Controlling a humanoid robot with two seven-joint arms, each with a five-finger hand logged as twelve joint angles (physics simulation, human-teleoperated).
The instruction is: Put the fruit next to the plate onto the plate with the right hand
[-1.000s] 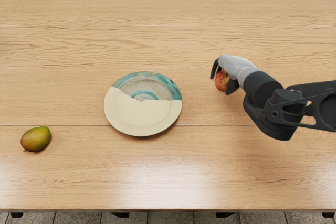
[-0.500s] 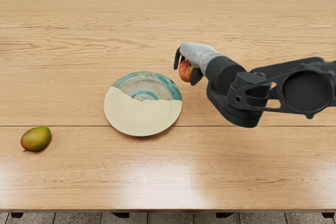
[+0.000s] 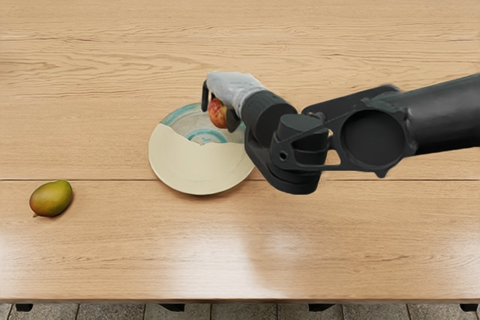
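My right hand is shut on a small red and yellow fruit and holds it over the far part of the plate. The plate is round, cream on its near half and teal-patterned on the far half, and sits left of the table's middle. The dark right arm reaches in from the right edge and covers the plate's right rim. I cannot tell whether the fruit touches the plate. The left arm is out of view.
A green and orange mango lies on the wooden table near the front left, well apart from the plate. A teal wall runs along the table's far edge.
My right hand has carried the fruit leftward from the table's right side to above the plate's far half. The plate and the mango have not moved.
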